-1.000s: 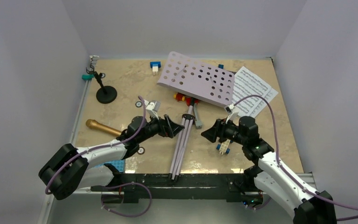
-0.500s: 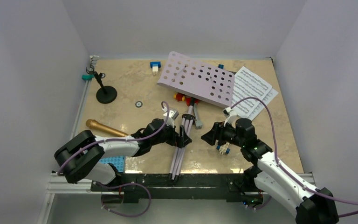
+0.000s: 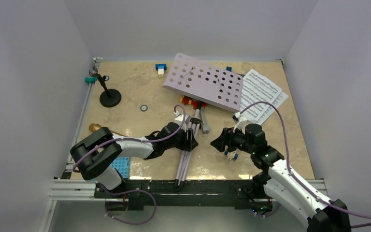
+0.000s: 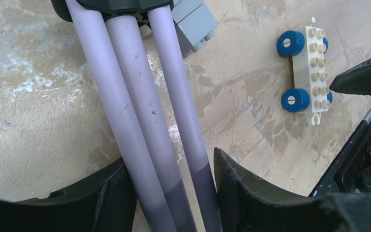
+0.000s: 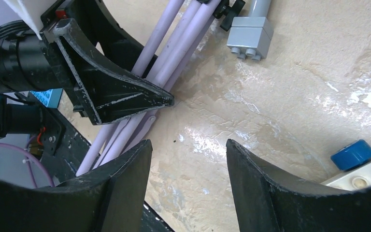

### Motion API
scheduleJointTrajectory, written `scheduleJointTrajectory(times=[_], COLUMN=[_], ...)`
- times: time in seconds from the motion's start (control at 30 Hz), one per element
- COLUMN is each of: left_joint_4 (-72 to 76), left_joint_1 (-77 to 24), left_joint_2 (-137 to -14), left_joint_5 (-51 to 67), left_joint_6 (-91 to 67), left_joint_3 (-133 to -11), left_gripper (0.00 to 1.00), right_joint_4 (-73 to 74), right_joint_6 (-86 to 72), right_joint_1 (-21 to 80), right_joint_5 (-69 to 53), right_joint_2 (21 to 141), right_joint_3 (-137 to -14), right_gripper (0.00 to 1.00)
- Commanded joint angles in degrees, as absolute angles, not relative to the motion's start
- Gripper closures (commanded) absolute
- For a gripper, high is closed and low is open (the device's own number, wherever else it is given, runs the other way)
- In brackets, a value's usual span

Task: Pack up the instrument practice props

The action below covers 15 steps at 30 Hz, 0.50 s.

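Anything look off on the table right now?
Yes: the music stand lies toppled instead of upright, legs folded together, with the left gripper straddling them. The stand also partly covers the sheet music.

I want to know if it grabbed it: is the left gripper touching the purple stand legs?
Touching. The left wrist view shows the purple stand legs filling the left gripper, both fingers against them.

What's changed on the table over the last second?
The left gripper moved right onto the music stand legs and closed around them. The right gripper, open, barely moved; the mic stand, sheet music and wheeled brick stayed put.
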<state>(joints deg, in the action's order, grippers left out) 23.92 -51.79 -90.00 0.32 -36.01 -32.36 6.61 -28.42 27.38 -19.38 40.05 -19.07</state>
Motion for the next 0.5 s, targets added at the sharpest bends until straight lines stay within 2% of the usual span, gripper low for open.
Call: scheduleJointTrajectory(times=[0.0, 0.47], left_joint_4=[27.61, 35.68], left_joint_1=[-51.86, -50.55], left_joint_2=[-90.58, -90.17], left_joint_5=[-5.45, -15.27], left_joint_6=[-37.17, -40.16], left_joint_3=[-31.70, -28.87], left_gripper=[0.46, 0.89], right_joint_4=[7.99, 10.49], right_joint_6=[-26.75, -26.27], right_joint_1=[27.69, 27.67], right_joint_5=[-17.68, -14.69], right_joint_2=[38.27, 34.81], right_joint_3=[-22.38, -23.62], right_gripper=[0.38, 0.38])
